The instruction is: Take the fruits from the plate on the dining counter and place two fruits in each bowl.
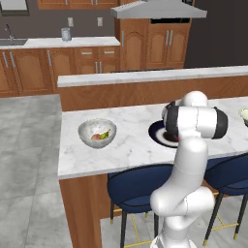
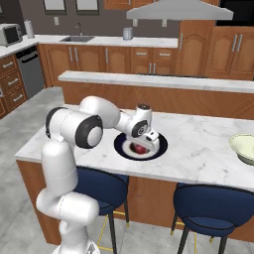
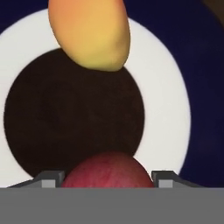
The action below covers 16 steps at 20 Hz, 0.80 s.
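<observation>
While gripper (image 3: 104, 179) straddles red fruit (image 3: 107, 169), plate (image 3: 175, 87) rim free.

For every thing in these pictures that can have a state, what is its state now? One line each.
gripper: down over the plate, a finger tip on each side of the red fruit; grip not confirmed
red fruit: on the plate, between the finger tips
orange fruit: lying on the plate
plate: holds two fruits
grey bowl: holds fruit
cream-green bowl: contents cannot be seen
</observation>
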Tool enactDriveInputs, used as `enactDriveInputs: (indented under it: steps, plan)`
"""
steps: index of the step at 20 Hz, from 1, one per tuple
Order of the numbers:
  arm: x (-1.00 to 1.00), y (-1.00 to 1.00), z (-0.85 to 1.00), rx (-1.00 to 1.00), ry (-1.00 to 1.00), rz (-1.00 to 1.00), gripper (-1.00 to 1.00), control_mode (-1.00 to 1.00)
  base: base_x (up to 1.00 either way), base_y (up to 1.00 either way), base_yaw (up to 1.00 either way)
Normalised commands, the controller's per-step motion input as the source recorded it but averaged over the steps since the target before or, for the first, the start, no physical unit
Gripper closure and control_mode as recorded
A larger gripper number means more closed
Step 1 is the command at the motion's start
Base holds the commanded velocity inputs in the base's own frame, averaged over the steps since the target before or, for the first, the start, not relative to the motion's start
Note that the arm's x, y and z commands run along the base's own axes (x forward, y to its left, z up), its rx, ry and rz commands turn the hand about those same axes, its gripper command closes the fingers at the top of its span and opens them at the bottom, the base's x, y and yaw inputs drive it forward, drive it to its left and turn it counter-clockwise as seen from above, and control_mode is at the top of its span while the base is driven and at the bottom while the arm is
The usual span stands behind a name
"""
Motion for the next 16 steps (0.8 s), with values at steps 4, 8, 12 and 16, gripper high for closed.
enactDriveInputs:
  steps: [4, 8, 12, 16]
  plan:
    - [0.00, 0.35, 0.71, 0.00, 0.01, 0.00, 1.00, -1.00, 0.00, 0.00, 0.00]
    - [0.00, 0.61, 1.00, 0.00, 0.00, 0.05, 1.00, -1.00, 0.00, 0.00, 0.00]
    - [-0.15, 0.46, 0.94, 0.00, 0.05, 0.14, 1.00, -1.00, 0.00, 0.00, 0.00]
    - [-0.06, 0.08, 0.03, -0.02, 0.00, 0.02, 1.00, -1.00, 0.00, 0.00, 0.00]
